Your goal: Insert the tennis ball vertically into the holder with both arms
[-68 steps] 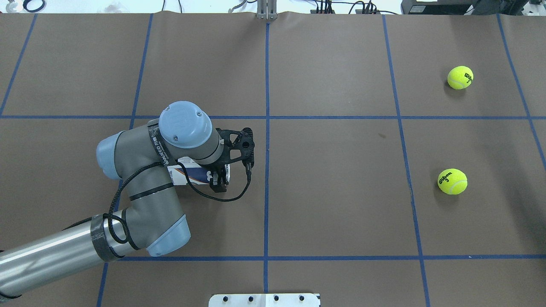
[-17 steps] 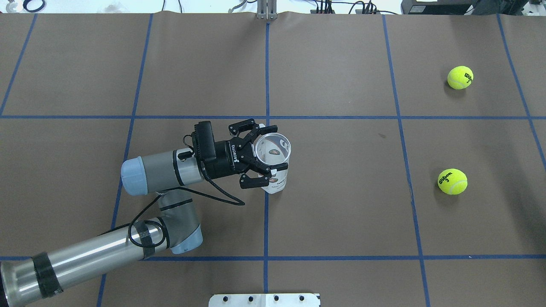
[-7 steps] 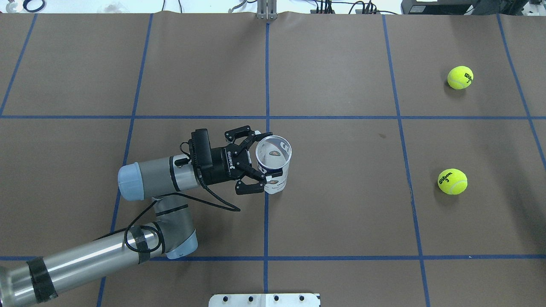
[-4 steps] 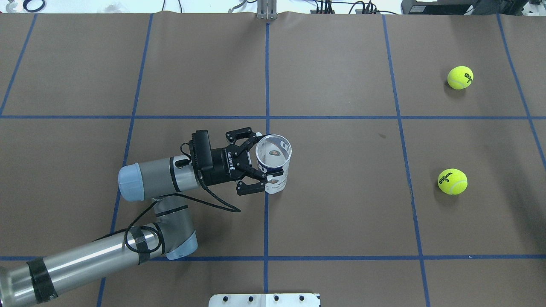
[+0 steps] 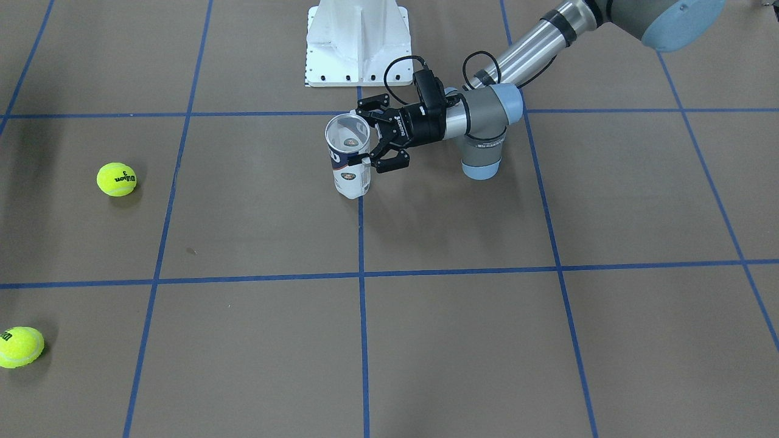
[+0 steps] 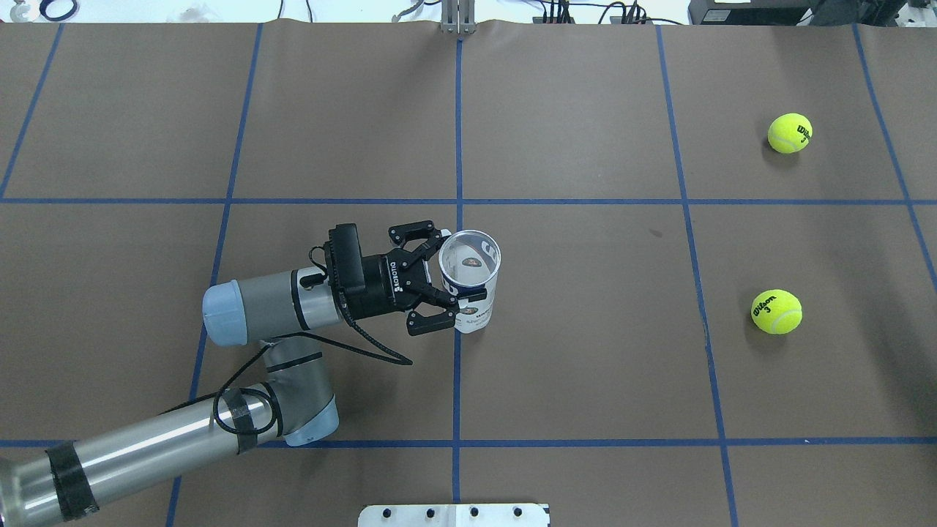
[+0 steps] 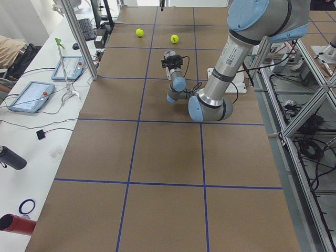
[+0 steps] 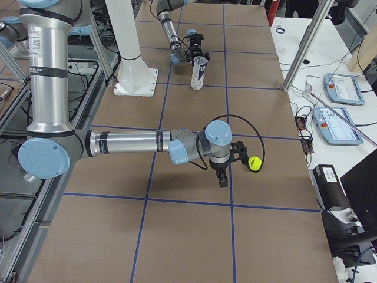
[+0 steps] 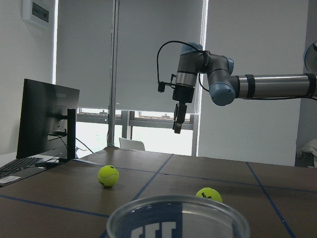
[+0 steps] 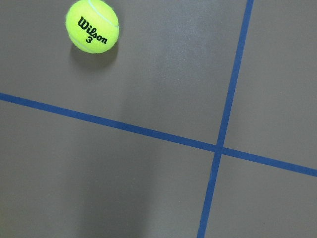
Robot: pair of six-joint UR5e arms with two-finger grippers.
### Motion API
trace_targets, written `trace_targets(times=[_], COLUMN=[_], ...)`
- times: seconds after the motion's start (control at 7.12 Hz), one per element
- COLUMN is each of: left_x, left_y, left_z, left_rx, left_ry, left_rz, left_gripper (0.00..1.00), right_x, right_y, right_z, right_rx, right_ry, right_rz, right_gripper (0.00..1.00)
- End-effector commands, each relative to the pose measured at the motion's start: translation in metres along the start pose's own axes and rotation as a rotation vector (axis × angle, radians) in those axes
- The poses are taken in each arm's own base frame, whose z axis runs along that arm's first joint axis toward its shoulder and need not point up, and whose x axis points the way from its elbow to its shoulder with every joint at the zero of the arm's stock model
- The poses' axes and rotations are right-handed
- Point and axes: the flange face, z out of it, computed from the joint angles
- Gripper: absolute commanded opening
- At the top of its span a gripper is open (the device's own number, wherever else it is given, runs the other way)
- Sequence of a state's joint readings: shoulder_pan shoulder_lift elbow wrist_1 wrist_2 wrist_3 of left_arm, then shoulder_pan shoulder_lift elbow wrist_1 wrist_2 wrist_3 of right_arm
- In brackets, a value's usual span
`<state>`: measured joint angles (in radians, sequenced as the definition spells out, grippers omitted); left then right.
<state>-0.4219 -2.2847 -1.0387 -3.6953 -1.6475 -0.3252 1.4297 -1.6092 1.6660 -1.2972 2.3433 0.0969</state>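
Left fingers (image 6: pixel 439 296) we find clamped on opposite sides of the holder (image 6: pixel 477 313) | holder upright above table (image 6: pixel 585 351), mouth open upward, over a blue tape line (image 6: pixel 457 380) | right fingers (image 8: pixel 222 178) hang above table, pointing down; their spread we cannot tell | nearer tennis ball (image 6: pixel 776 311) and farther tennis ball (image 6: pixel 790 132) on table, well apart from holder

Overhead, front views oppose, steep down; side views along table (image 7: pixel 157 152); all four share holder (image 6: pixel 472 267); wrist cams close.
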Motion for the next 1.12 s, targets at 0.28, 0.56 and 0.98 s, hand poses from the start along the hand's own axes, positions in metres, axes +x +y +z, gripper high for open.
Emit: trace_targets(times=[0.28, 0.56, 0.98], left_x=[0.0, 0.0, 0.001], left_y=[-0.001, -0.001, -0.002], left_z=[0.001, 0.001, 0.002], left_rx=[0.002, 0.002, 0.005], left_ry=[0.001, 0.001, 0.002], left_rz=[0.0, 0.0, 0.0], left_gripper=[0.83, 0.83, 0.83], right_x=[-0.081, -0.193, -0.31], right_y=[-0.002, -0.001, 0.033], right_z=[-0.024, -0.009, 0.067], right_rx=[0.03, 0.027, 0.105], right_ry=[-0.062, -0.04, 0.033], right_rz=[0.178, 0.304, 0.35], right_gripper=[0.99, 0.99, 0.99])
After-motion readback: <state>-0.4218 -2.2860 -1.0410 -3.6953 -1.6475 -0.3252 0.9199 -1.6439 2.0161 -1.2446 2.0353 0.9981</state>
